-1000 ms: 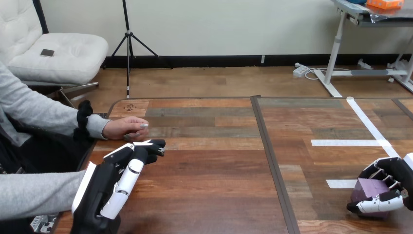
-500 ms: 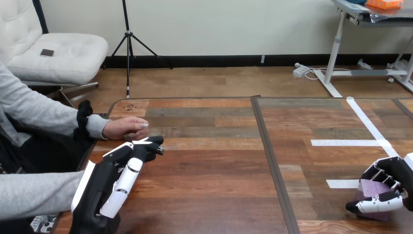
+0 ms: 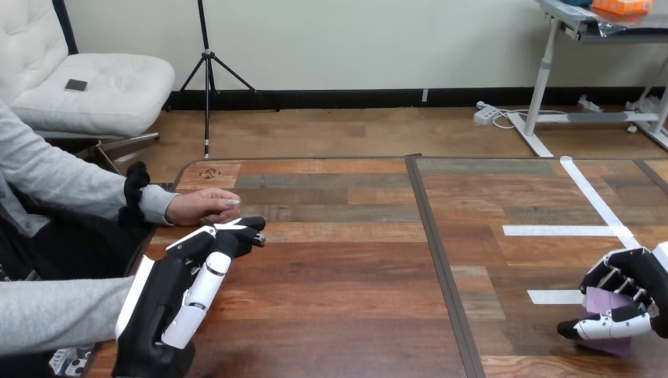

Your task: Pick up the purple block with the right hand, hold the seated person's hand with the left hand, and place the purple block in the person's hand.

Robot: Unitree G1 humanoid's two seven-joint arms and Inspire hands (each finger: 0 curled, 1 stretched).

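Gripping the purple block [image 3: 605, 307] with the right robot hand [image 3: 642, 276]: fingers curled over its top, thumb across its front, low at the counter's [image 3: 354, 299] near right edge; lifted or not, cannot tell. Left robot hand [image 3: 169, 295] open, fingers straight, tips just beside the person's hand [image 3: 201, 206] at the far left, not wrapped round it. Judged early: pick-up nearly done; holding the person's hand and handing over the block not yet done.

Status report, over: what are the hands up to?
Right hand curled round purple block. Left hand open, beside person's hand. Nothing in the way.
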